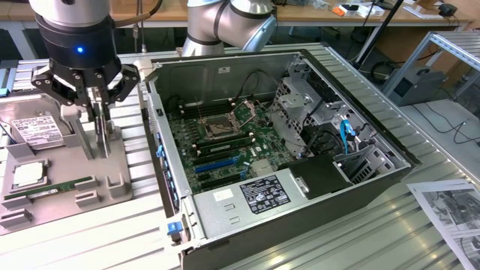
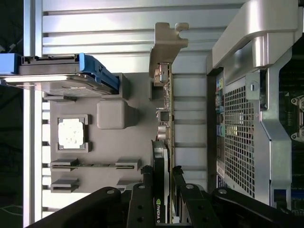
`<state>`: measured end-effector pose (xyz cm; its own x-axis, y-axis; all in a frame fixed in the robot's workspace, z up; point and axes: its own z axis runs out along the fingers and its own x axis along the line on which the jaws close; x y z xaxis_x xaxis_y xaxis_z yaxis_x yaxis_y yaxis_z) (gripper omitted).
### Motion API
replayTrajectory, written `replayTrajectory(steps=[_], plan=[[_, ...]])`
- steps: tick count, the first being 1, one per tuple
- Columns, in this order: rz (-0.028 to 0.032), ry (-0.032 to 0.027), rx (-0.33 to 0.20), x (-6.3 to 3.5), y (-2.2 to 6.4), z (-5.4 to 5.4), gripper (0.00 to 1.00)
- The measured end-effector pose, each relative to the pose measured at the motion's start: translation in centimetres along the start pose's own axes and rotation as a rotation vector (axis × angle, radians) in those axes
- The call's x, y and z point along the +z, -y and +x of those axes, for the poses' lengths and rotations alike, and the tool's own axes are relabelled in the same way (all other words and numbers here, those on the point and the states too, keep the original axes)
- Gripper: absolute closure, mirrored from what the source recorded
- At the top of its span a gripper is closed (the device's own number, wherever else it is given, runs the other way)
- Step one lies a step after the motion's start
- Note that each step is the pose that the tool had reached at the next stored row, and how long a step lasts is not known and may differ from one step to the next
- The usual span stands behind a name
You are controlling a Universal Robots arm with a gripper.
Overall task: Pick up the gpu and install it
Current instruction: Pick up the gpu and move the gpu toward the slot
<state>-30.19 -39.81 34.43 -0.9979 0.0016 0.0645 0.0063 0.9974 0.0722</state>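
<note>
In the exterior view, your gripper [image 1: 96, 115] hangs over the grey parts holder [image 1: 112, 188] at the exterior view's left, its fingers reaching down on either side of the gpu [image 1: 103, 138], which stands on edge in the holder. A hard drive [image 1: 37, 130], a processor chip [image 1: 28, 175] and a green memory stick [image 1: 53, 188] sit in the same holder, beyond the card from the open computer case [image 1: 225, 73]. The case lies on its side just beside the holder, with the motherboard [image 1: 225, 140] exposed and its blue slots uncovered. In the wrist view, you look along the card's thin edge: the silver bracket [image 2: 167, 42] is at the far end, and the black fan shroud with its green logo sits between the two fingers [image 2: 145, 190]. The claw appears closed on the gpu, both fingers tight against its faces, though the pad contact itself is dark and hard to read. The card's lower edge looks level with the holder. The perforated rear panel [image 2: 240, 137] of the case stands close alongside.
</note>
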Motion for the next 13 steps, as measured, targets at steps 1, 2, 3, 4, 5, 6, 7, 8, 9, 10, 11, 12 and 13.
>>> replayTrajectory(steps=[1, 2, 3, 4, 5, 6, 7, 8, 9, 10, 11, 12, 13], plan=[[0.0000, 0.0000, 0.000, -0.12, -0.01, 0.0, 0.73], [0.0001, 0.0000, 0.000, -0.26, -0.02, 0.0, 0.73], [0.0000, 0.0000, 0.000, -0.43, -0.03, 0.0, 0.73], [-0.0001, 0.0001, 0.000, -0.69, -0.05, 0.0, 0.73], [0.0000, 0.0001, 0.000, -1.03, -0.08, 0.1, 0.73], [0.0000, 0.0000, 0.000, -1.21, -0.09, 0.1, 0.73], [0.0000, 0.0000, 0.000, -1.36, -0.10, 0.1, 0.73], [0.0000, 0.0001, 0.000, -1.54, -0.11, 0.1, 0.73], [0.0000, 0.0001, 0.000, -1.90, -0.14, 0.1, 0.73], [0.0000, 0.0000, 0.000, -2.17, -0.16, 0.1, 0.73], [0.0000, 0.0001, 0.000, -2.36, -0.17, 0.2, 0.73], [0.0000, 0.0000, 0.000, -2.54, -0.19, 0.2, 0.73], [0.0000, 0.0001, 0.000, -2.71, -0.20, 0.2, 0.73]])
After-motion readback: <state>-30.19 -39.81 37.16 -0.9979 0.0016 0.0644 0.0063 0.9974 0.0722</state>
